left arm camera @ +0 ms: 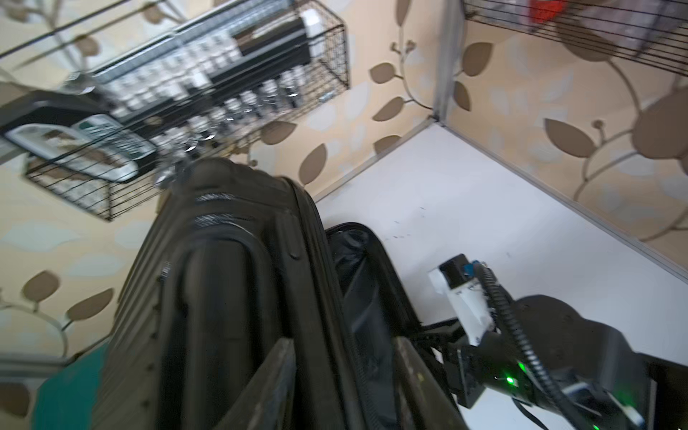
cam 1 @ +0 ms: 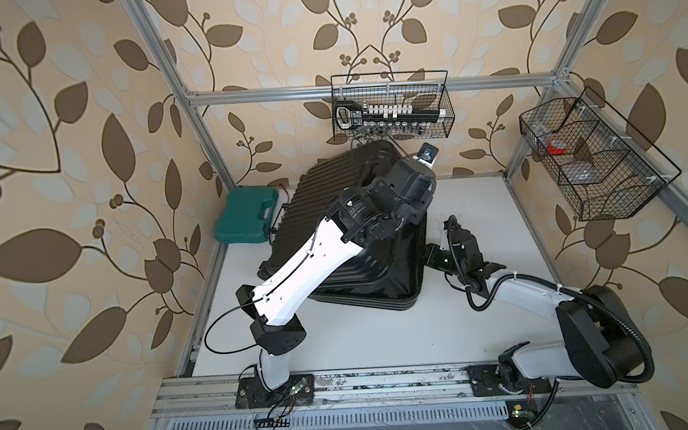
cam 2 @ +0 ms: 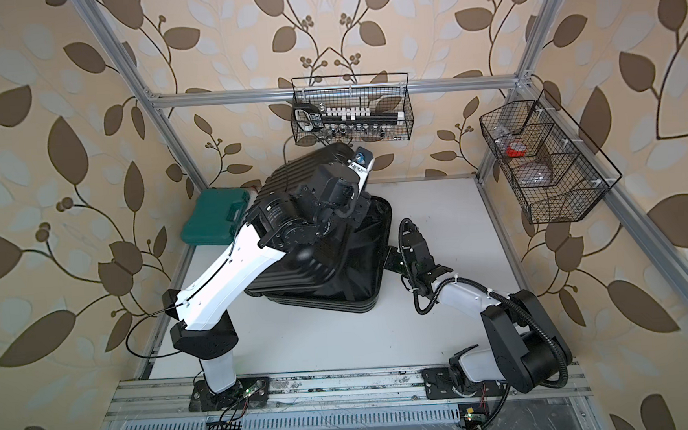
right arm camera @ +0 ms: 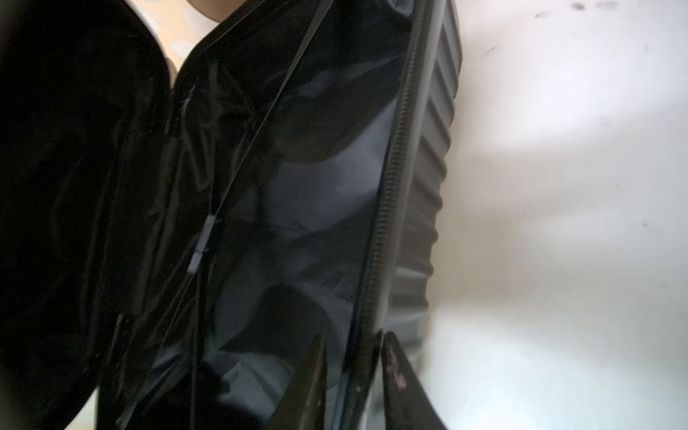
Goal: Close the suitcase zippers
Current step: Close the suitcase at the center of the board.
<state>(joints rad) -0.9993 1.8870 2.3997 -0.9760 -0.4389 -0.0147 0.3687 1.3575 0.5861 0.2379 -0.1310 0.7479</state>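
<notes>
The suitcase (cam 1: 370, 271) sits on the table (cam 1: 383, 344) toward its back left corner, just beside a teal case (cam 1: 248, 217). It is half open, with one shell flat and the other raised at a tilt. The left jaws are spread astride the raised shell's rim. The right jaws stand slightly parted around the zippers (right arm camera: 391, 186) on the flat shell's right rim.

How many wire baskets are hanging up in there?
2. The back basket hangs above the suitcase. The side basket hangs off to the robot's right. No others show, and none seem hidden.
</notes>
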